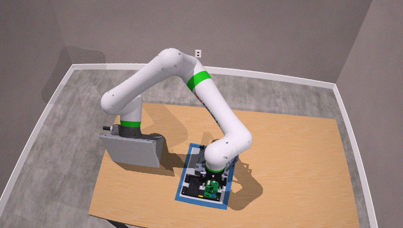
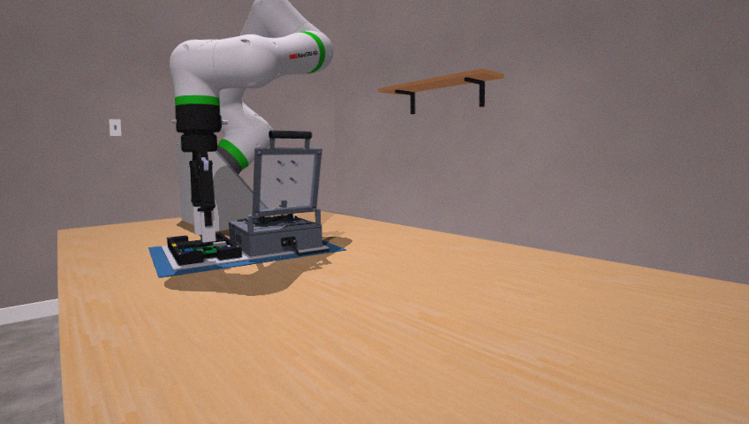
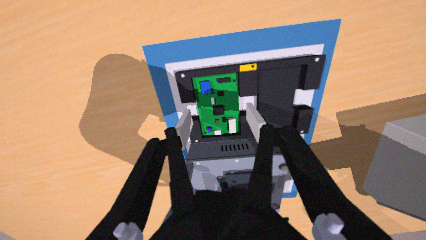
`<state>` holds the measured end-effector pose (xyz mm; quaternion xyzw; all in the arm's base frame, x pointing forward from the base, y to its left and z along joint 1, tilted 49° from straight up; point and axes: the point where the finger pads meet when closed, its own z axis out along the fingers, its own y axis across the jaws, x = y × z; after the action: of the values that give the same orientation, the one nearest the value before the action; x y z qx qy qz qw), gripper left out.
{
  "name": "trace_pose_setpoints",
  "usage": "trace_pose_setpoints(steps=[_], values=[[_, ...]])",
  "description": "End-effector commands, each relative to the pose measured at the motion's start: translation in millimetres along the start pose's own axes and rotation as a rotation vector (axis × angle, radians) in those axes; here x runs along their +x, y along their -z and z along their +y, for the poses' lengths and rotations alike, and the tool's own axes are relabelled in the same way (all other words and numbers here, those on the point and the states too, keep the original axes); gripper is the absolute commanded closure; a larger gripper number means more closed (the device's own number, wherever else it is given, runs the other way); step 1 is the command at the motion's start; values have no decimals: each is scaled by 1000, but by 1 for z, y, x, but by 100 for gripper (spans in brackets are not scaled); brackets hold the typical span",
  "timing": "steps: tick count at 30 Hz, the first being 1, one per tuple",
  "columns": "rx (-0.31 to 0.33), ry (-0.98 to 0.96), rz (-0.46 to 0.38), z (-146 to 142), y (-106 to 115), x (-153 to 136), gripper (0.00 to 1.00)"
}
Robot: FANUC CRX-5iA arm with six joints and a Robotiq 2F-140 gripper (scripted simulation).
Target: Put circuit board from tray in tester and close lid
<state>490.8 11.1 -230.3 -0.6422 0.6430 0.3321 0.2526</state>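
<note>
In your wrist view, start at the left finger pad point(image 3: 183, 121): it stands pale and upright just beside the left long edge of the circuit board point(image 3: 216, 105), level with the recess in the tray point(image 3: 280, 85) wall. The gripper point(image 3: 219, 123) is spread part-way, wider than the board, and the board is between the fingers; they hold nothing.

Between the two pads you see the board itself. It is green, rectangular, lying face up and flat in the tray's left pocket as this view shows it. A blue component sits at its far end from the fingers. Small black chips are scattered over its middle. A white connector sits at the end nearest the fingers, toward the right corner, with a small blue part beside it. Whether the pads touch the board's edges you cannot tell from these views; they appear to flank it closely.

To the right of the right pad, the tray's second pocket shows dark, with a yellow label point(image 3: 248, 67) at its far corner. The tray is black and rests on a white sheet over a blue mat point(image 3: 240, 40).

In the exterior view, the gripper point(image 2: 205, 223) points straight down over the tray point(image 2: 202, 253), fingertips low at the tray's rim. To the right of the fingers stands the grey tester point(image 2: 277, 236), just beside the tray on the same mat. Its lid point(image 2: 286, 181) stands upright and open, black handle point(image 2: 290, 137) on top.
</note>
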Motion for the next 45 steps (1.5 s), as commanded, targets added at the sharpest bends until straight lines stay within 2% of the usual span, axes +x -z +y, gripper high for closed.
trace_pose_setpoints(steps=[1,14,45], values=[[0,0,0,0,-5,0,42],[0,0,0,0,-14,0,42],[0,0,0,0,-14,0,42]])
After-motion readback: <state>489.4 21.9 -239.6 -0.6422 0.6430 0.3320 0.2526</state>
